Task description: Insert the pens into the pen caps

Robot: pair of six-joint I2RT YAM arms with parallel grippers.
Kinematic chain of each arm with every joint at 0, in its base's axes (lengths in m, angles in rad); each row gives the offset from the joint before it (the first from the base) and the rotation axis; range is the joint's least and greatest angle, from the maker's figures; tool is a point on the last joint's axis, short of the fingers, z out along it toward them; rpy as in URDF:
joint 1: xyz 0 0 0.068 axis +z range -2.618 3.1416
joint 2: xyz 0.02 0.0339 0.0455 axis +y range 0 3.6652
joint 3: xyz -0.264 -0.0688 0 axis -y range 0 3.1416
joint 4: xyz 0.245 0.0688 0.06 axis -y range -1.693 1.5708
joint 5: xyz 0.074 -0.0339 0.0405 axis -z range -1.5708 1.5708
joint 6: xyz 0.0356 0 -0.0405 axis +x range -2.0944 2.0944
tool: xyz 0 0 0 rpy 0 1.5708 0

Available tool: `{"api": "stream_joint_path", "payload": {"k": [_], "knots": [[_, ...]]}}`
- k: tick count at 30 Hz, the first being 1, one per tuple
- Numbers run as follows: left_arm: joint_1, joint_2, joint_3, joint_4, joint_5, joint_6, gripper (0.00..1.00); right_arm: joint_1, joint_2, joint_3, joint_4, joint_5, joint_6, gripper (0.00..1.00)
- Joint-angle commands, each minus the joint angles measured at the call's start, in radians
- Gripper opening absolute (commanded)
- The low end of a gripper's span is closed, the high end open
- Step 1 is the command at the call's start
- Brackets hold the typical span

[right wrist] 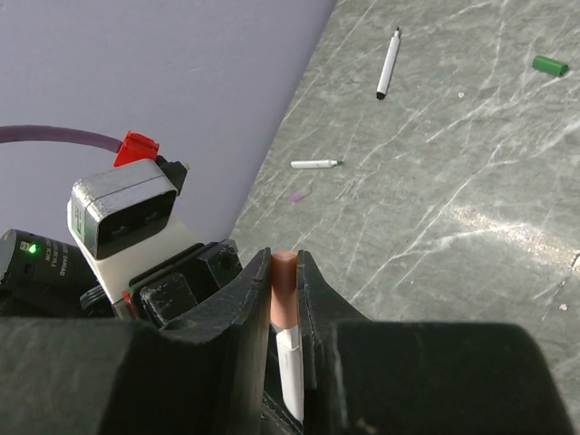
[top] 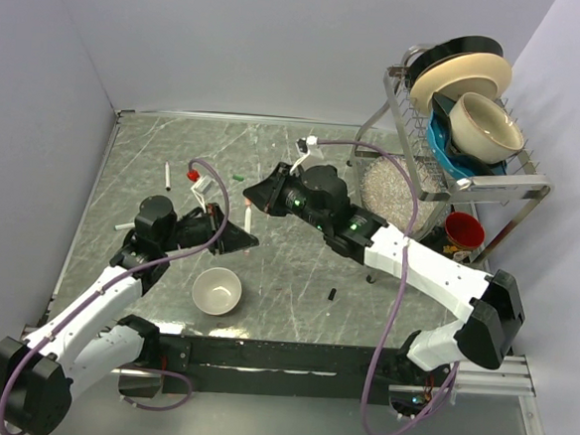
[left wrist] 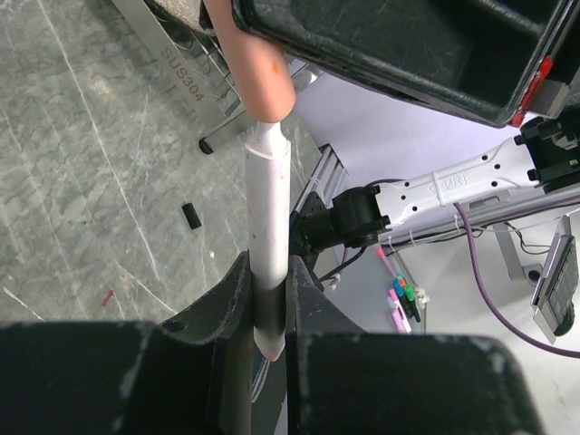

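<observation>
White arms (top: 435, 273), black joints (top: 487, 316), black right pincer (right wrist: 284, 265), purple cables (top: 395, 314); green LED (top: 353, 225), seemingly.

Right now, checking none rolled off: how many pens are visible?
3. One pen held in the left claw, a black-tipped pen lying far-left on the table, a green-tipped pen beside the left arm.

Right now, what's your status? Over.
Left gripper shut on pen. Right gripper shut on orange-red cap. Pen's end at cap's mouth, not fully seated. Nothing between them.
</observation>
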Motion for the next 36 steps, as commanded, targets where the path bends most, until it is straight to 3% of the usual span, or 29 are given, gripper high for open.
{"api": "stream_joint_path", "payload": {"k": [1,16,28,36], "knots": [[0.002,-0.025,0.051,0.023,-0.045,0.015,0.01,0.021,-0.061,-0.065,0.042,0.026,0.004,0.00],[0.000,0.046,0.126,0.134,-0.071,0.012,0.01,0.108,-0.121,-0.172,0.104,0.193,-0.025,0.00],[0.002,0.010,0.190,0.003,-0.059,0.175,0.02,0.110,-0.184,-0.171,0.125,0.109,-0.062,0.01],[0.002,-0.036,0.192,-0.055,-0.044,0.259,0.01,0.110,-0.239,-0.128,0.104,0.096,-0.090,0.24]]}}
